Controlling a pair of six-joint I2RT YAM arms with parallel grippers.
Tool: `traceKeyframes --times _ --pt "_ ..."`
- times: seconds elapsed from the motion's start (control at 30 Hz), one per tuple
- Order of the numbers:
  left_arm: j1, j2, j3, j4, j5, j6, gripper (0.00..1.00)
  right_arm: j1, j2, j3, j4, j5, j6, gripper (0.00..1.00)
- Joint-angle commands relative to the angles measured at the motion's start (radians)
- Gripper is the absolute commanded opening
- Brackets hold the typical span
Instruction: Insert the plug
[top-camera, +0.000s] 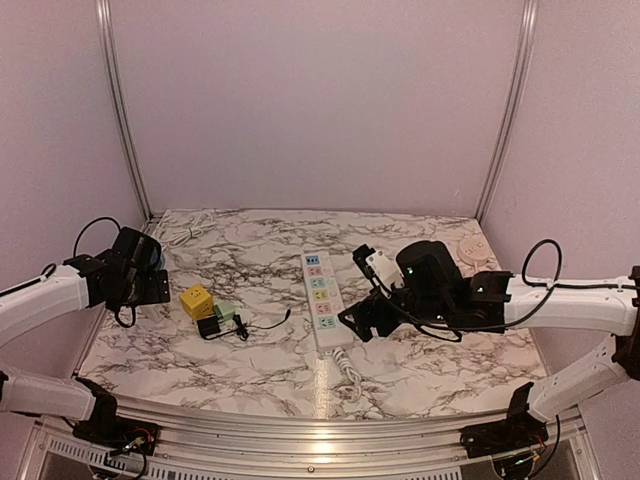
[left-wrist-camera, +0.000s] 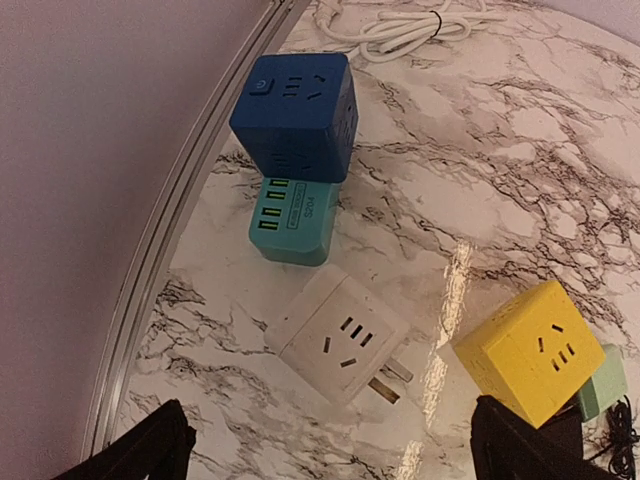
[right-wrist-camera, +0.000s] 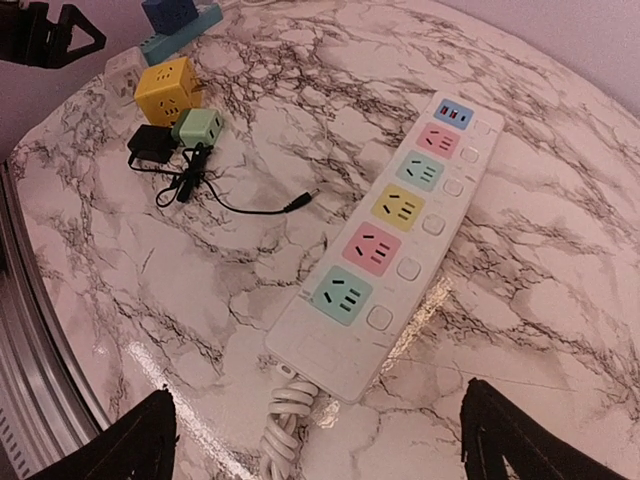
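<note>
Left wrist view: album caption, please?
Open left hand above blue cube, teal charger, white adapter, yellow cube on marble table.

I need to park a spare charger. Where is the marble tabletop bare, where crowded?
Bare: between the black adapter's cable and the white power strip with coloured sockets, and along the near edge. Crowded: far left, around the blue cube socket, teal charger, white cube and yellow cube.

The blue cube (left-wrist-camera: 295, 115) shows a power sign on the round button at one corner. The teal charger (left-wrist-camera: 293, 222) next to it bears a small printed line, too blurred to read. Nothing else is legible.
</note>
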Motion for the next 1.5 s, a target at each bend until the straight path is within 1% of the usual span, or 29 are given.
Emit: traceKeyframes --times 0.0,0.13,0.4,0.57,0.93,1.33,1.47 --pt "0.001 0.003 -0.057 0.062 -0.062 -0.071 0.99 -0.007 -0.017 0.007 0.024 0.002 0.012 0.95" --pt "0.003 0.029 -0.068 0.11 -0.044 -0.098 0.99 -0.007 -0.015 0.002 0.031 -0.008 0.014 0.95" --pt "0.041 0.148 -0.034 0.139 0.025 -0.139 0.99 -0.007 -0.016 -0.027 0.048 -0.017 0.025 0.94" --pt "0.079 0.168 -0.038 0.174 0.097 -0.165 0.99 -0.007 -0.018 -0.033 0.046 -0.017 0.025 0.94" --pt "0.143 0.246 -0.032 0.217 0.174 -0.172 0.99 -0.008 -0.003 -0.039 0.06 -0.027 0.029 0.94" --pt "0.161 0.321 -0.013 0.246 0.169 -0.173 0.99 -0.007 0.001 -0.046 0.061 -0.039 0.037 0.94" --pt "0.165 0.335 -0.007 0.25 0.175 -0.175 0.97 -0.006 0.001 -0.046 0.063 -0.045 0.04 0.94"
